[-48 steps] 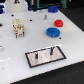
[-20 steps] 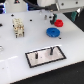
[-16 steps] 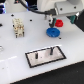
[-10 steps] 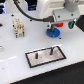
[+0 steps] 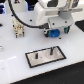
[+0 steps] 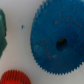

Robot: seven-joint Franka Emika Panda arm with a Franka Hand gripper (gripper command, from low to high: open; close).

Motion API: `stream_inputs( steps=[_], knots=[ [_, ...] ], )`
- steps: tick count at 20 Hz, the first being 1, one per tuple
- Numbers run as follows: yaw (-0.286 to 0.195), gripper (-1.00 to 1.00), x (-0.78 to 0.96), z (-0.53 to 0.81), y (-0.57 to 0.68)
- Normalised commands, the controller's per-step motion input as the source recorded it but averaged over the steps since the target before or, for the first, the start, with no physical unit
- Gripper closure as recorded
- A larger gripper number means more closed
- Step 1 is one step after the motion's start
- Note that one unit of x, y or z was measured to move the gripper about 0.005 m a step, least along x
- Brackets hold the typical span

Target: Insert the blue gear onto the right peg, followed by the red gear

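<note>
The blue gear [image 6: 57, 42] lies flat on the white desk [image 6: 22, 45] directly under my wrist, filling most of the wrist view, its dark centre hole facing up at me. It looks like a light, rigid plastic disc, smooth enough to slip, so I judge the best hold is squarely on opposite toothed edges, keeping it level for the peg. The red gear [image 6: 15, 78] sits just beside it, apart from its teeth. In the exterior view my fingers [image 5: 56, 33] hang right over the blue gear [image 5: 55, 33], which peeks out beneath the hand; whether they are spread or closed I cannot tell, since neither view shows the tips. The right peg [image 5: 50, 50] stands on its black-framed plate [image 5: 37, 60], nearby toward the camera.
</note>
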Motion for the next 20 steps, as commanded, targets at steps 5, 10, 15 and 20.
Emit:
stream_inputs(
  steps=[5,10,15,20],
  knots=[
    [0.0,-1.0,-0.3,-0.06,0.0],
    [0.0,-1.0,-0.27,-0.01,-0.04],
    [0.0,-1.0,-0.44,-0.03,-0.06],
    [0.0,1.0,-0.18,-0.04,-0.04]
  ],
)
